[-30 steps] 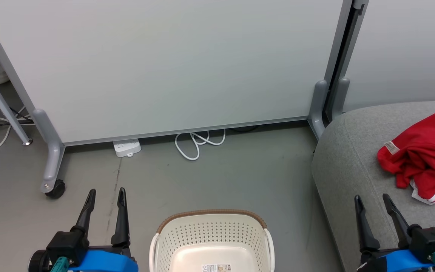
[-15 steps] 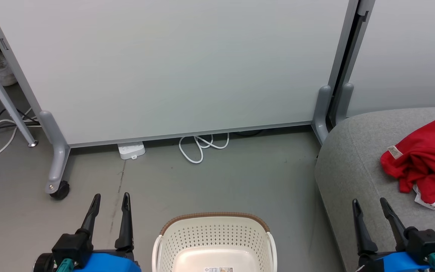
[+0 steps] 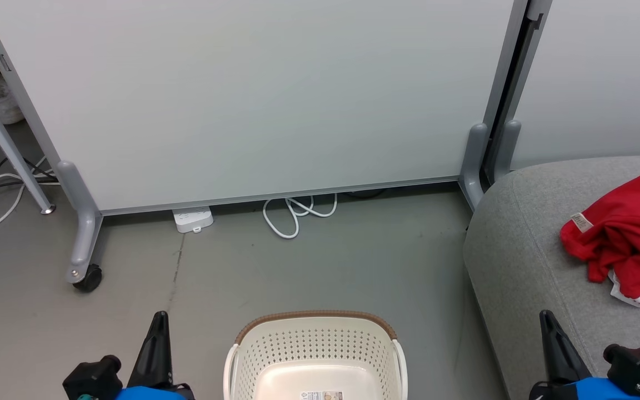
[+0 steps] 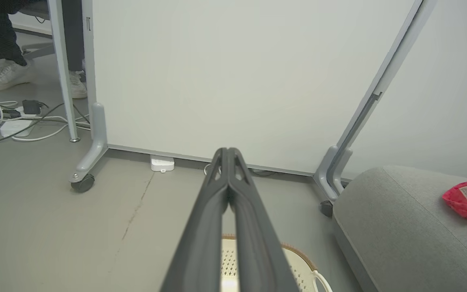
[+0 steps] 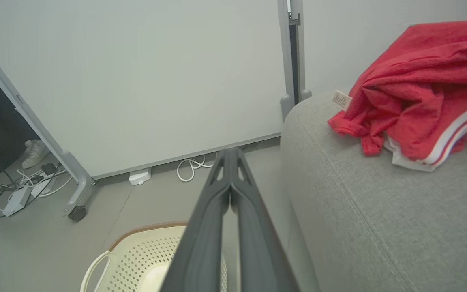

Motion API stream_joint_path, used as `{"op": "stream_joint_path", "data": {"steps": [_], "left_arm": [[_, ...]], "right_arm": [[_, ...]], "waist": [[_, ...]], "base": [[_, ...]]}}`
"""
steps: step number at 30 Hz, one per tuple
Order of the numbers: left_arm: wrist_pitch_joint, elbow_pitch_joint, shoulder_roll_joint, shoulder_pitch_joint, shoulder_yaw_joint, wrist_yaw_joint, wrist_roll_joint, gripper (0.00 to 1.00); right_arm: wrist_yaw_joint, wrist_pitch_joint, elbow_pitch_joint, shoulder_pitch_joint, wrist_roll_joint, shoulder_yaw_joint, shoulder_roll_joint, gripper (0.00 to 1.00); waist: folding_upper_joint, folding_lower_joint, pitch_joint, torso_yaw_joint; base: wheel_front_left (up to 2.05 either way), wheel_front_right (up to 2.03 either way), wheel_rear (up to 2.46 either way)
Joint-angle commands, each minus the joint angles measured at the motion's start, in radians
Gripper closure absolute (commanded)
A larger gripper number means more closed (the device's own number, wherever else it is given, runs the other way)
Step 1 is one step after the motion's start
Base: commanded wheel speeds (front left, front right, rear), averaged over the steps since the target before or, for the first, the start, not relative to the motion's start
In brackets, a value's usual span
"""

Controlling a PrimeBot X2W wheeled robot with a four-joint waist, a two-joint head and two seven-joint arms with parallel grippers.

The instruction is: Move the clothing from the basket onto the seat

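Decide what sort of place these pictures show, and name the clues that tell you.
Probably an office or lab test area, not a home: wheeled partition panels, a power strip and loose white cable on the grey floor, and a grey sofa seat beside a laundry basket.

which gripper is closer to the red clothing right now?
The right gripper, shut, beside the seat where the clothing lies. The left gripper, also shut, is on the far side of the basket, over the floor.
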Motion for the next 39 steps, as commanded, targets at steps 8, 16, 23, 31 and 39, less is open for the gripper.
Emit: {"op": "stream_joint_path", "data": {"steps": [8, 16, 23, 31, 39], "left_arm": [[0.040, -0.022, 0.002, -0.047, 0.023, -0.001, -0.169, 1.00], [0.074, -0.026, 0.002, -0.060, 0.037, -0.002, -0.300, 1.00], [0.101, -0.029, 0.002, -0.071, 0.048, -0.002, -0.405, 1.00], [0.130, -0.033, 0.002, -0.083, 0.060, -0.003, -0.516, 1.00], [0.156, -0.035, 0.003, -0.091, 0.071, -0.004, -0.617, 1.00]], "right_arm": [[0.000, 0.037, -0.032, -0.036, 0.180, -0.002, -0.003, 1.00], [0.000, 0.070, -0.040, -0.047, 0.317, -0.004, -0.002, 1.00], [0.000, 0.097, -0.045, -0.056, 0.427, -0.006, -0.002, 1.00], [0.000, 0.126, -0.050, -0.067, 0.543, -0.010, -0.002, 1.00], [0.000, 0.152, -0.054, -0.076, 0.650, -0.012, -0.002, 1.00]], "waist": [[-0.0001, 0.0000, 0.006, -0.005], [-0.0001, 0.0000, 0.011, -0.010], [-0.0001, 0.0000, 0.016, -0.014], [-0.0001, 0.0000, 0.021, -0.018], [-0.0001, 0.0000, 0.026, -0.023]], "base": [[0.00, 0.00, 0.00], [0.00, 0.00, 0.00], [0.00, 0.00, 0.00], [0.00, 0.00, 0.00], [0.00, 0.00, 0.00]]}}
